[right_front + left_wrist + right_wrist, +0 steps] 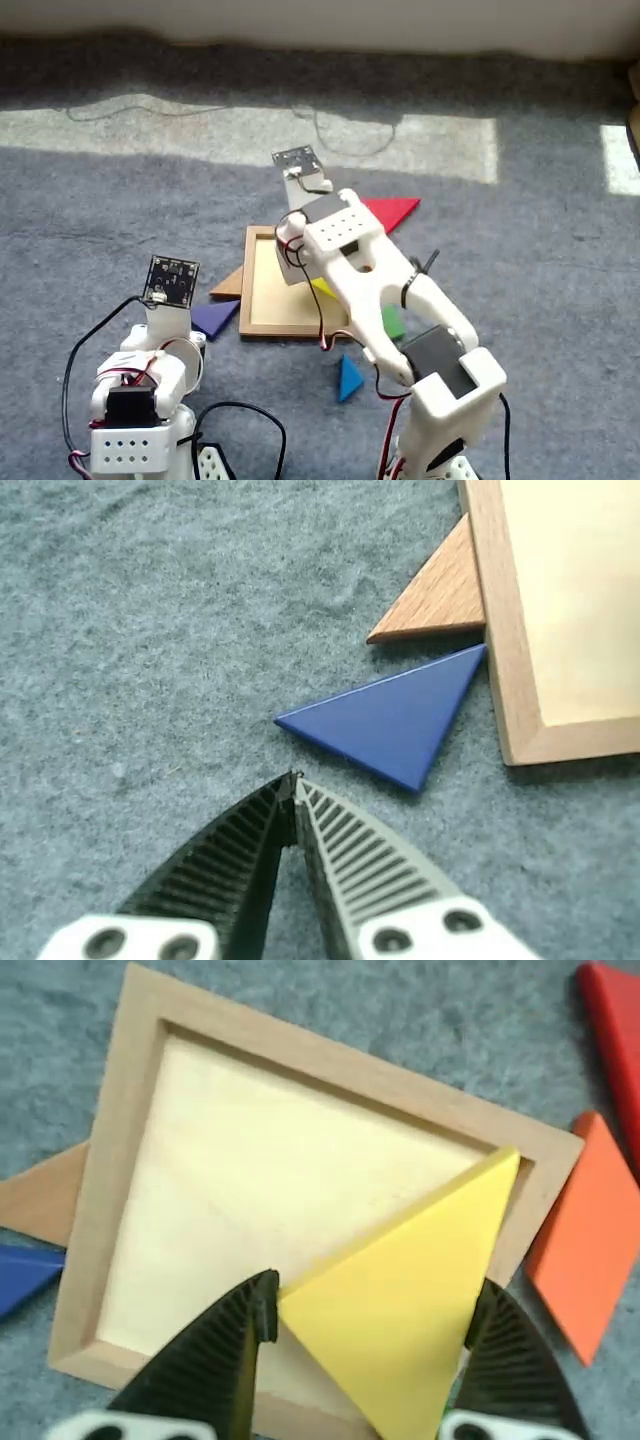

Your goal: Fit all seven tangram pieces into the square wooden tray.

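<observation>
Yellow triangle (400, 1300) held over wooden tray (130, 1130)
It is gripped by the right claw (375, 1305) (spread wide), long edge aslant across the tray's corner.

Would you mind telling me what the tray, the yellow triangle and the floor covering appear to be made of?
The tray: pale wood, seemingly unvarnished; faint grain shows on its base. The yellow triangle, held in the right gripper: smooth, evenly coloured matte face, likely painted wood, possibly plastic. The floor covering: grey carpet with a short fuzzy pile.
</observation>
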